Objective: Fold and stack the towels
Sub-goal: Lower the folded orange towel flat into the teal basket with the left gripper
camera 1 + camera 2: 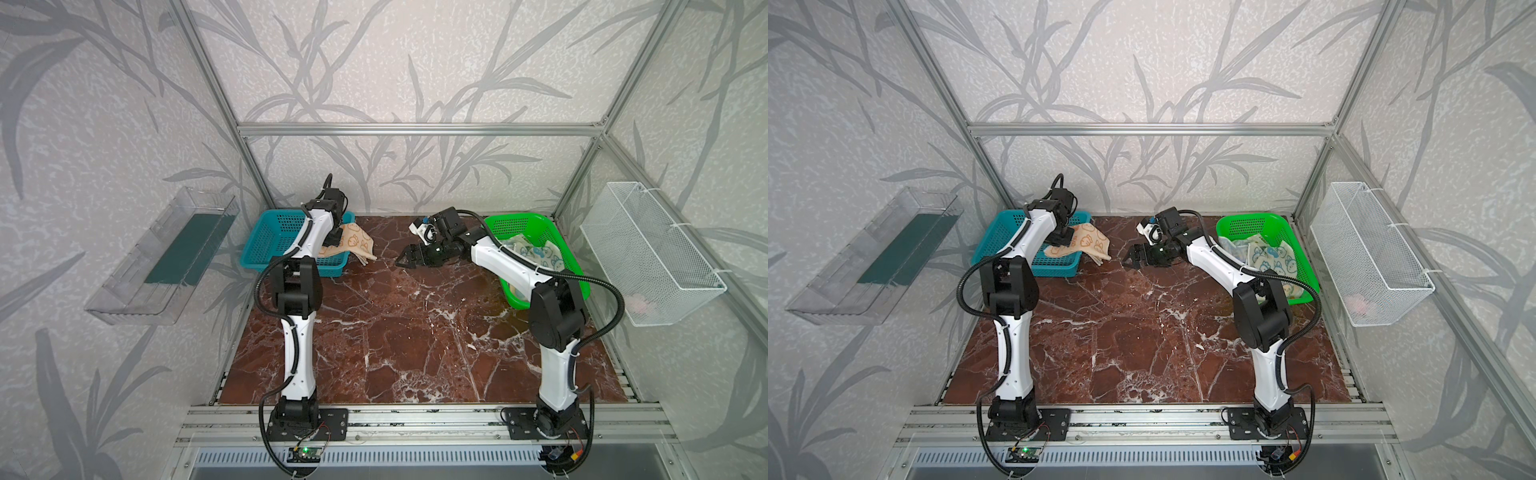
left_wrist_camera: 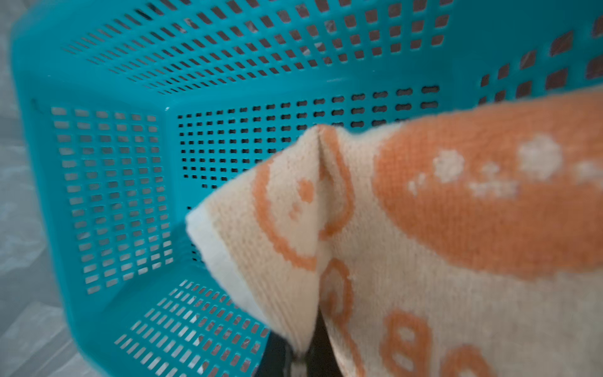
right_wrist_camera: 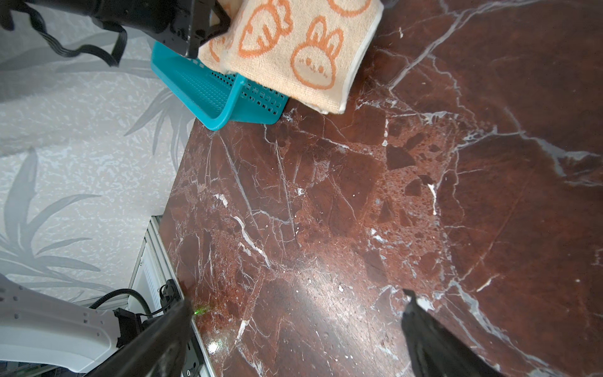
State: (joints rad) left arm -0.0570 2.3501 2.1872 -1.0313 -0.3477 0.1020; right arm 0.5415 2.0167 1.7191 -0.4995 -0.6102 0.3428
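Folded peach towel (image 1: 357, 243) is clamped in the left hand (image 1: 334, 240), held over the blue basket (image 1: 266, 245) rim and draped down its wall toward the worktop (image 1: 415, 332). Right hand (image 1: 404, 261) is held empty, jaws spread wide, low over mid-worktop. Cream-and-blue towels (image 1: 540, 253) are heaped in the green basket (image 1: 519, 217).

Left arm (image 1: 297, 357) and right arm (image 1: 556, 374): white link shells, black joint housings. Black corrugated conduit (image 1: 614, 305) loops along each arm. Black base plates (image 1: 334, 417) are screwed onto the aluminium rail (image 1: 415, 419); just beside the rail, a small board (image 1: 305, 451) shows a green light. Right gripper (image 3: 298, 298) fingers (image 3: 434, 342): black, tapered.
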